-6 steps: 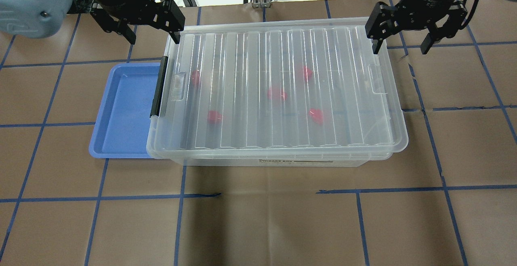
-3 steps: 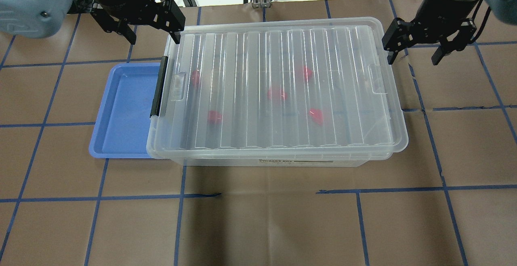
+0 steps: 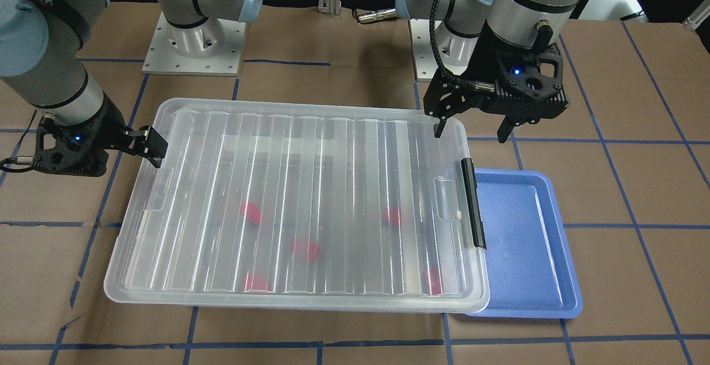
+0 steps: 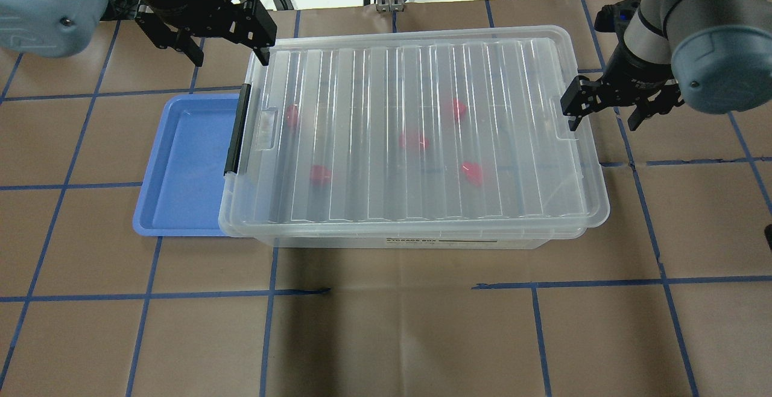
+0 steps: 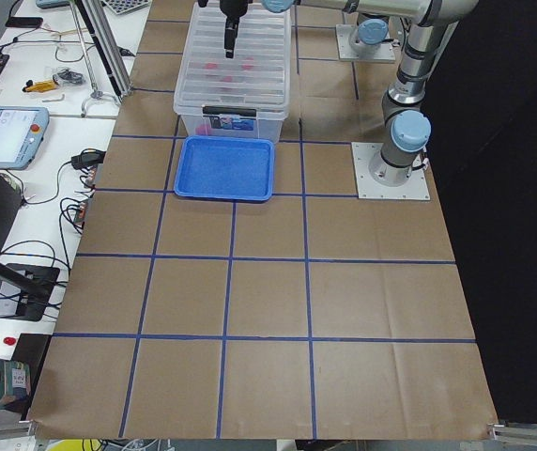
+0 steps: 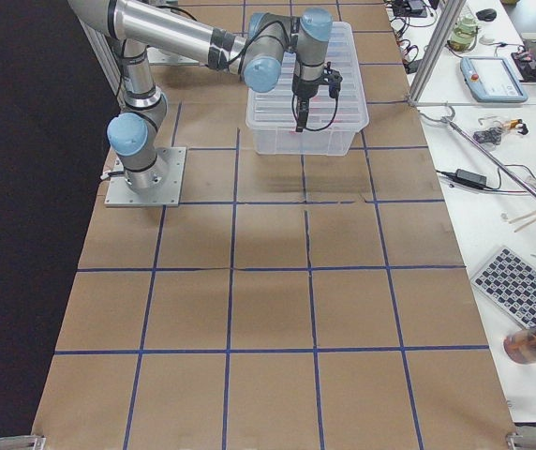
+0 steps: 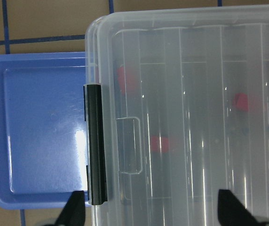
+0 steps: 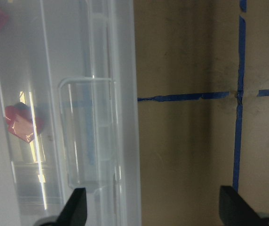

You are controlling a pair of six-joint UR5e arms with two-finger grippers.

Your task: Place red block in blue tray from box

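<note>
Box (image 4: pixel 422 238): a clear bin on the brown table (image 4: pixel 386 330), with its ribbed lid (image 4: pixel 362 71) lying on top.
Latch (image 4: pixel 236 130): a black bar at the lid's end on the robot's left.
Red blocks (image 4: pixel 414 140): five, all inside the box and seen blurred through the lid. They lie scattered and well apart, one of them near the latch end.
Blue tray (image 4: pixel 181 161): flat on the table at the latch end of the box. Its near edge is tucked under the overhanging lid rim (whether the two touch cannot be told).
Left gripper (image 4: pixel 230 58): fingers spread wide and holding nothing. It hangs high above the middle of the box's latch end.
Right gripper (image 4: pixel 602 122): fingers spread and holding nothing. It is at the box's other end, straddling the rim beside the lid's moulded tab, one finger over the lid and one over the table.
</note>
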